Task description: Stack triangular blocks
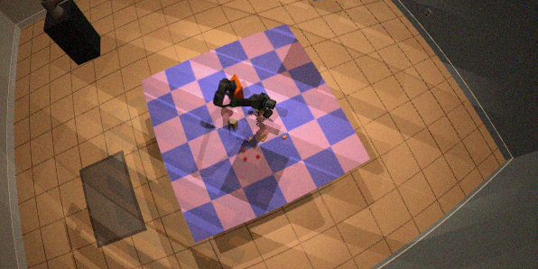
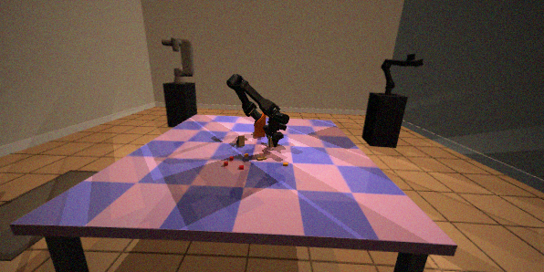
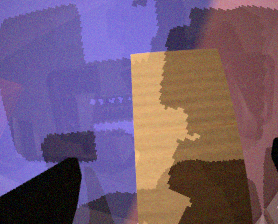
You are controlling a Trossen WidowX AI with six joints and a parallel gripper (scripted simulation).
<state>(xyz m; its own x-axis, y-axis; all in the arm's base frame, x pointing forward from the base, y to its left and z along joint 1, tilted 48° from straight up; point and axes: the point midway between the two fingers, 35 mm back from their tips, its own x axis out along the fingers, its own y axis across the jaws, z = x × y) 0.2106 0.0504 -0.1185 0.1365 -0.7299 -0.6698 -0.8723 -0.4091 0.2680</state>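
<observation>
Tan, wooden triangular block (image 2: 270,141) (image 3: 190,125) stands inside my black claw (image 1: 266,114) (image 2: 273,142) (image 3: 176,150), wide open, gripping nothing; left in the exterior view, its olive-tan wooden partner (image 1: 233,124) (image 2: 240,141) awaits joining.

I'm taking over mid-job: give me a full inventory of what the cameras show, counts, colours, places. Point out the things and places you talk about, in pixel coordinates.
wooden block (image 3: 157,110): one, tan, between the spread fingers
second block (image 1: 233,124) (image 2: 240,141): one, tan-brown, on the table near the arm's orange part
red pieces (image 1: 257,156) (image 2: 241,167): three, red, grouped on the table
yellow-orange pieces (image 1: 284,137) (image 2: 285,164): three, on the table
table (image 1: 300,180) (image 2: 269,212): one, pink-and-blue checks
black pedestals (image 1: 86,42) (image 2: 383,120): two, beyond the table, each bearing another arm in the exterior view
dark mat (image 1: 113,200) (image 2: 41,203): one, on the floor
robot arm (image 1: 244,101) (image 2: 260,98): one, black, over the table
gripper (image 1: 263,113) (image 2: 272,142) (image 3: 180,159): one, black, open
</observation>
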